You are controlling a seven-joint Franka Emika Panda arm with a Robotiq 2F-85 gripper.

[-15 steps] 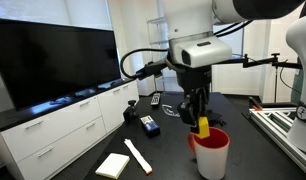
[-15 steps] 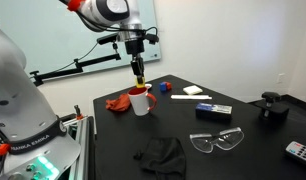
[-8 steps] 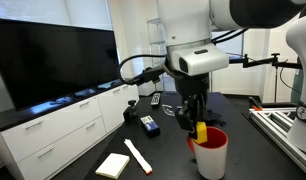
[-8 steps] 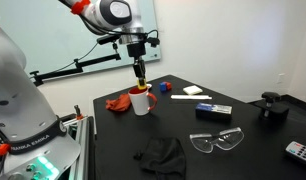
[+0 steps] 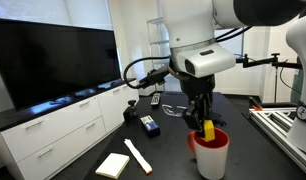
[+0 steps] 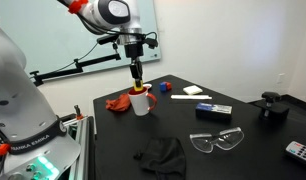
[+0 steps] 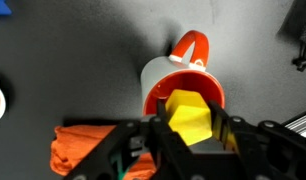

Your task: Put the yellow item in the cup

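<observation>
My gripper (image 7: 190,128) is shut on the yellow item (image 7: 190,113), a chunky bright yellow block. In the wrist view the block hangs right over the red inside of the white cup (image 7: 163,75), whose handle points up in the picture. In both exterior views the gripper (image 5: 206,128) (image 6: 137,82) holds the yellow item (image 5: 208,130) at the mouth of the cup (image 5: 211,155) (image 6: 141,102), its lower end about level with the rim.
An orange-red cloth (image 6: 118,102) (image 7: 78,150) lies next to the cup. On the black table: a pale yellow pad (image 5: 112,165), a cream stick (image 5: 138,156), a blue-and-black box (image 5: 149,124), safety glasses (image 6: 218,142), a dark cloth (image 6: 161,153).
The gripper has barely moved, with the yellow item still at the cup's rim. The cup and other objects have not moved.
</observation>
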